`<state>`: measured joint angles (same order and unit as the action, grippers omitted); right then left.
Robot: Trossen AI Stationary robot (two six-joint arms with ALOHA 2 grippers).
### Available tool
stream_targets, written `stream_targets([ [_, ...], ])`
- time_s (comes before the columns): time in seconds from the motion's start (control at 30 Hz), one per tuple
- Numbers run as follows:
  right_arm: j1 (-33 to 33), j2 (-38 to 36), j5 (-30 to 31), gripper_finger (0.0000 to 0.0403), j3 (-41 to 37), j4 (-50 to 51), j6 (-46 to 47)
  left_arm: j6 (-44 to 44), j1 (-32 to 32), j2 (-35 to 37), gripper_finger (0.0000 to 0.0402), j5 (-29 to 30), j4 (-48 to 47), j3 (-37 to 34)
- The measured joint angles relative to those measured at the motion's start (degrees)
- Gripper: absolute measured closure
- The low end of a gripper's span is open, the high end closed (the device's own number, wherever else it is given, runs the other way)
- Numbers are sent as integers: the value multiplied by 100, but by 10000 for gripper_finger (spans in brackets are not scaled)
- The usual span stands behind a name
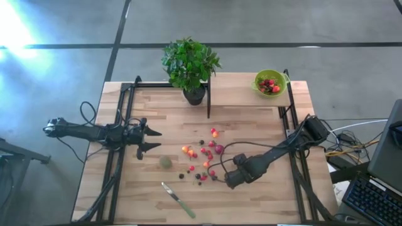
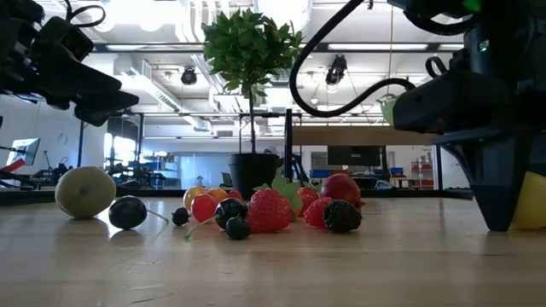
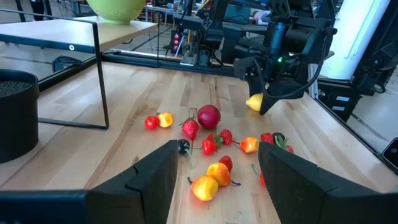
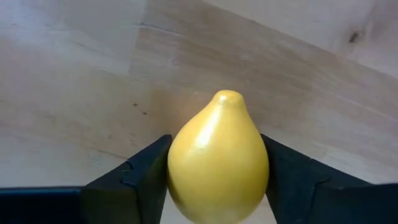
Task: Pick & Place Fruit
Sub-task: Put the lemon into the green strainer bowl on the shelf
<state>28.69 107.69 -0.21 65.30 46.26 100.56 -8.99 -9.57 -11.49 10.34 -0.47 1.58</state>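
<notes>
Several tiny toy fruits [image 1: 202, 157], red, orange and dark, lie scattered on the wooden table [image 1: 251, 119]. They also show in the low view [image 2: 269, 209] and the left wrist view [image 3: 208, 117]. A dull-green kiwi-like ball [image 1: 165, 162] rests on the table left of them. My right gripper [image 1: 229, 181] is down at the table, right of the fruits, shut on the yellow lemon [image 4: 217, 158]. My left gripper [image 1: 157, 140] is open and empty, above the table left of the fruits, pointing toward them [image 3: 217, 155]. My right gripper pinches the lemon by its two broad sides [image 4: 177, 168] between its two fingers. The fingers [image 2: 495, 196] come from above, pointing down. The lemon's pointed end [image 4: 227, 96] sticks out past the fingertips. The lemon [image 2: 533, 200] is at table level; whether it is lifted clear, I cannot tell.
A lime-green bowl [image 1: 279, 76] with a few red fruits in it stands on a raised shelf at the far right. A potted plant [image 1: 190, 63] stands at the far middle. A green-handled knife [image 1: 179, 201] lies near the front edge. Black frame rails [image 1: 119, 125] run along both sides.
</notes>
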Motion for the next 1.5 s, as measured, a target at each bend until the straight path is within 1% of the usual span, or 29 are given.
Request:
stream_targets([
  [0.13,0,1,-4,206,0,-7,-5,-2,1,0,172,1,0,0],
  [0.63,-25,-98,9,206,-17,16,-312,0,0,0,172,-1,0,-1],
  [0.93,-55,-449,251,206,-17,376,-354,0,1,-2,172,-1,0,-1],
  [1.17,-237,-1109,830,206,-15,1011,-464,0,-1,-2,172,-1,0,-2],
  [1.33,-611,-1780,1642,203,-15,1245,-933,-1,0,-4,172,1,0,-2],
  [1.5,-1212,-2477,2417,206,-18,1366,-1694,0,1,-4,172,-1,-2,0],
])
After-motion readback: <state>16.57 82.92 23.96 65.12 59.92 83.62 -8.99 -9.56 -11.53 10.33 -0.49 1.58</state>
